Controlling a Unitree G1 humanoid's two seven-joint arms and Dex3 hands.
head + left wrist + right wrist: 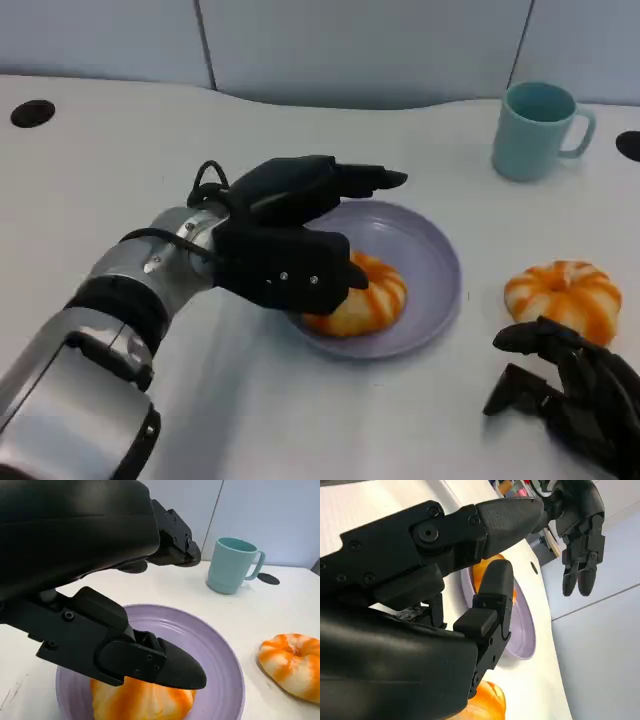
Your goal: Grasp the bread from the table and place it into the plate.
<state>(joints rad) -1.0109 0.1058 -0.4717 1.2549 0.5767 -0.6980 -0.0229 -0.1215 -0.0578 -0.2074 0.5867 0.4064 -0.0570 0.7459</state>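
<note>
Looking nearest first, I am seeing my right hand (pixel 565 395) resting low on the white desk (pixel 100 180), fingers loosely curled and holding nothing, just beside a second orange bun (pixel 563 296). Further out, my left hand (pixel 290 235) is hovering over the purple plate (pixel 430 255), fingers spread apart and released above the bread (pixel 365 300) lying inside it. Farthest back, a teal mug (pixel 535 130) is standing upright.

Two orange breads, one (pixel 358 298) in the plate under the left robot hand (pixel 290 235), one (pixel 563 297) on the desk just past the right robot hand (pixel 570 390), one purple plate (pixel 425 250), one blue-green mug (pixel 535 130), two robot hands.
</note>
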